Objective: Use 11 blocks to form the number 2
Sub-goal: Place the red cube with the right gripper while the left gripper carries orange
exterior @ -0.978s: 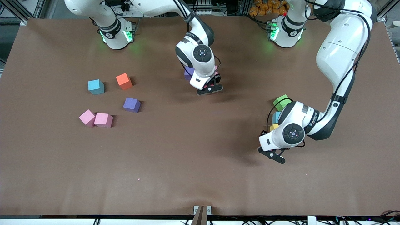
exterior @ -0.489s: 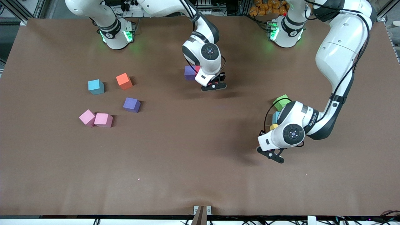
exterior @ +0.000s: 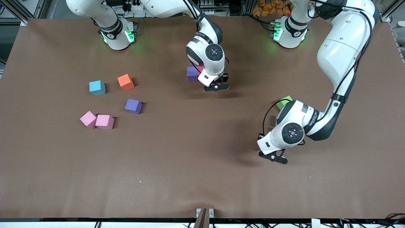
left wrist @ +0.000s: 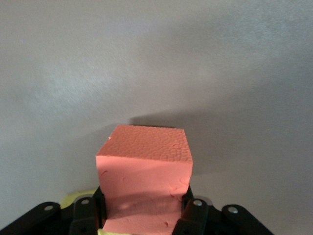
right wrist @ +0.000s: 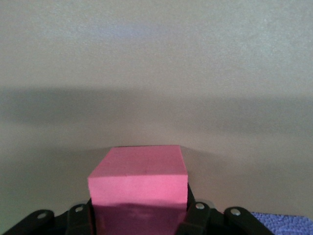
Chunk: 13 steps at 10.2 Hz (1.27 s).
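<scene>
My left gripper is shut on a red block, low over bare table close to the green cube. A yellow block's edge shows under that wrist. My right gripper is shut on a pink block at mid-table, beside a purple block and a red block. Toward the right arm's end lie a light blue block, an orange block, a purple block and two pink blocks. No number 2 shows.
The brown table is bare over its half nearest the front camera. Both arm bases stand along its edge farthest from that camera. The left arm's elbow hangs over the table at its own end.
The left gripper has shut on the red block and shifted a little toward the right arm's end, now hiding the blue and yellow blocks beside its wrist. The right gripper came down and shifted a little away from the purple block.
</scene>
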Tool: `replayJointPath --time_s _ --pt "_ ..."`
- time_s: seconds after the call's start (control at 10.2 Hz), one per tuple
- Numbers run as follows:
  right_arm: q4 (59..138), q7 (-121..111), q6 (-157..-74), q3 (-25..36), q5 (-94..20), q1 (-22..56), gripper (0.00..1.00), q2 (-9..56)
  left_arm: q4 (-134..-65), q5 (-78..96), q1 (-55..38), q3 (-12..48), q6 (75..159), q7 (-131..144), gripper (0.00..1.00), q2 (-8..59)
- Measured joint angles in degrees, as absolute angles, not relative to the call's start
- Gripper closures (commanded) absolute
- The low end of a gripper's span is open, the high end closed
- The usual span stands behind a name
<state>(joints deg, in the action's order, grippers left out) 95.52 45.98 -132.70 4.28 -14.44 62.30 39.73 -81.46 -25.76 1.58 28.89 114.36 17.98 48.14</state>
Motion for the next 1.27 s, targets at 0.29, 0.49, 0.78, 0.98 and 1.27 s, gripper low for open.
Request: replayJointPath --time_s 0.29,0.49,0.78,0.98,1.27 --pt "95.5 46.8 -132.7 4.3 -14.4 62.7 0.55 39.8 -81.5 -25.8 0.6 30.8 109.9 27.8 0.87 46.9" --pt "95.5 46.8 -132.7 4.3 -14.2 62.8 0.27 39.9 -81.6 -25.8 0.6 32.8 108.5 34.7 0.87 46.7" --pt "95.5 46.8 -132.7 4.3 -13.0 63.1 0.0 40.1 -82.1 -25.8 0.5 34.3 108.3 40.1 0.87 46.7" --pt "95.2 46.8 -132.7 4.3 -12.6 63.3 0.0 40.2 -82.4 -25.8 0.5 34.4 108.3 43.0 0.87 46.7" --pt "93.6 46.8 -131.7 4.7 -12.5 63.3 0.0 38.5 -82.7 -25.8 0.6 35.2 108.3 46.5 0.87 46.7"
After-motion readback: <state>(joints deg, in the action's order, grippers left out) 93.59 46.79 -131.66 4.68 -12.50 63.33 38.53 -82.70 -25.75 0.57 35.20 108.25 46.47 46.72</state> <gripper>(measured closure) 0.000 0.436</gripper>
